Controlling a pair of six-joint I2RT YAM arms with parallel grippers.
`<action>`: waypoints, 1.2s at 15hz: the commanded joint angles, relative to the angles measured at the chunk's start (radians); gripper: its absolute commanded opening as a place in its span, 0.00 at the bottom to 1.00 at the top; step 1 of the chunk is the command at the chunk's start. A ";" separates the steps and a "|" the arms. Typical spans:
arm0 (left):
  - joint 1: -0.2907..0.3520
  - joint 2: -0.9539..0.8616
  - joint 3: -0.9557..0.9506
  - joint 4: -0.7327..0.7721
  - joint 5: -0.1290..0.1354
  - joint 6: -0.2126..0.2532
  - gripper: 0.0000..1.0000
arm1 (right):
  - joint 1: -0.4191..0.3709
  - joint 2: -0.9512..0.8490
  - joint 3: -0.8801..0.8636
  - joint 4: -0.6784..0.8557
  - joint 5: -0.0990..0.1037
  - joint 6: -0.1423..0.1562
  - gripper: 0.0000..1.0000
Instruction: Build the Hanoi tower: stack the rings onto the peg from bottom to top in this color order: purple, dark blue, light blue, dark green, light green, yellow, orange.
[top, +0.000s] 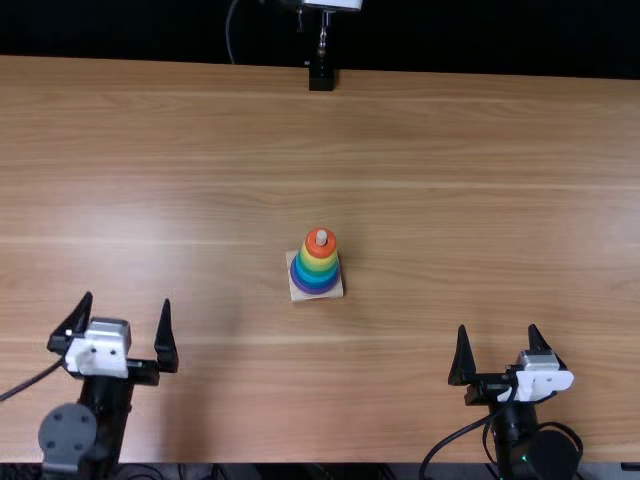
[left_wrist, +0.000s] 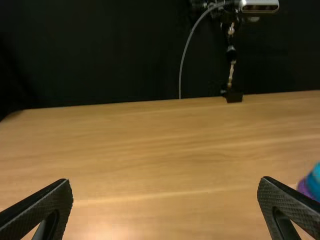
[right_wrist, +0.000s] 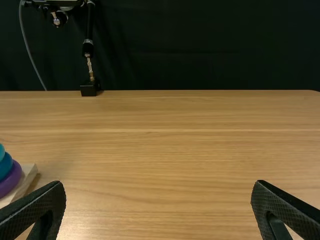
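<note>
One stack of rings (top: 328, 270) sits on the peg (top: 321, 237) near the middle of the table (top: 480, 180), its square wooden base (top: 298, 293) mostly covered. Orange (top: 313, 246) is uppermost, the peg's tip poking through it, with yellow (top: 319, 263) just beneath and purple (top: 317, 290) lowest. Between yellow and purple, green and blue bands overlap so closely that I cannot tell each ring apart or count them.

The left wrist view cuts the stack off at its edge, leaving slivers of blue-green and purple; the right wrist view crops it too, keeping parts of the lower rings and a corner of the base.

Both the left gripper (top: 128, 297) and the right gripper (top: 498, 326) are released, fingers spread wide, well apart from the stack. A stand (top: 321, 77) at the far edge runs out of the top view.
</note>
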 joint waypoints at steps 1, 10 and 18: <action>0.009 -0.075 -0.058 0.009 -0.003 0.004 1.00 | -0.009 -0.013 -0.010 0.005 0.009 0.002 1.00; 0.052 -0.285 -0.187 -0.122 -0.003 0.012 1.00 | -0.009 -0.013 -0.010 0.005 0.009 0.002 1.00; 0.052 -0.285 -0.187 -0.124 -0.005 0.012 1.00 | -0.009 -0.013 -0.010 0.005 0.009 0.002 1.00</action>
